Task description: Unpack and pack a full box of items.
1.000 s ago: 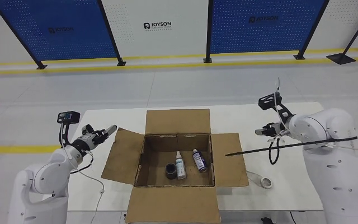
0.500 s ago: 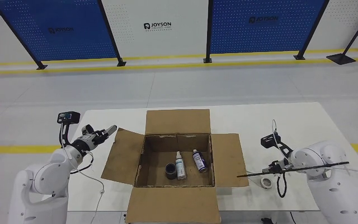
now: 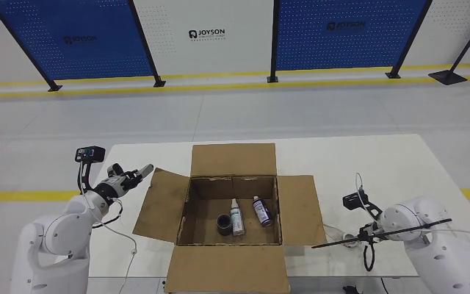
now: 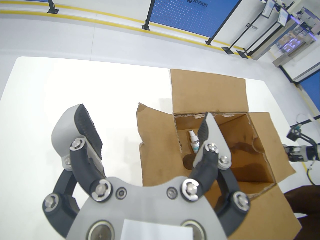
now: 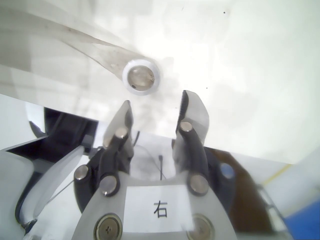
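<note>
Right gripper is down low off the right side of the box. Its fingers are spread with nothing between them, and a clear thing with a white ring-shaped end sits on the table just past the tips. Left gripper hangs off the box's left side, spread wide too and empty. Inside the box I can see a dark can, a white spray bottle right beside it and a purple bottle a bit apart, with all four flaps folded out
</note>
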You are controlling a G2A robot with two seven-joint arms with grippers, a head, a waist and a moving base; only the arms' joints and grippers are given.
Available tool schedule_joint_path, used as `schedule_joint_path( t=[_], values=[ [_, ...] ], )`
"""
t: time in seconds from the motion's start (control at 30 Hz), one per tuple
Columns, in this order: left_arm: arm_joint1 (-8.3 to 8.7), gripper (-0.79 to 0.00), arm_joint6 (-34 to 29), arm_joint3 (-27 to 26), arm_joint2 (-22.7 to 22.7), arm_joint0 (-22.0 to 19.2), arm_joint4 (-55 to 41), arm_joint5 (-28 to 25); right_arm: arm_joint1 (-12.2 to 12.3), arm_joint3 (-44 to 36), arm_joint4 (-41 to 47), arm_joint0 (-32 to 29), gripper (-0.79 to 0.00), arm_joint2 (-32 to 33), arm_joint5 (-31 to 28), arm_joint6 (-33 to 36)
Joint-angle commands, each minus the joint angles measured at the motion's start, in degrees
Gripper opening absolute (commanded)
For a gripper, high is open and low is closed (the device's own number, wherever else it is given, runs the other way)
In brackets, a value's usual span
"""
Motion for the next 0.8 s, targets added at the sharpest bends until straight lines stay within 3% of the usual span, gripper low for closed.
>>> schedule_joint_path(
  t=[0.0, 0.2, 0.77],
  values=[
    [0.0, 0.0, 0.0, 0.0, 0.0, 0.0, 0.0, 0.0, 0.47, 0.05, 0.43, 0.31, -0.468, -0.63, 0.75, 0.0],
    [0.0, 0.0, 0.0, 0.0, 0.0, 0.0, 0.0, 0.0, 1.19, 0.61, 0.13, 1.23, -0.511, -1.76, 3.77, 0.0],
    [0.0, 0.0, 0.0, 0.0, 0.0, 0.0, 0.0, 0.0, -0.41, 7.75, 0.46, 3.2, -0.533, -6.94, 5.6, -6.96]
  ],
)
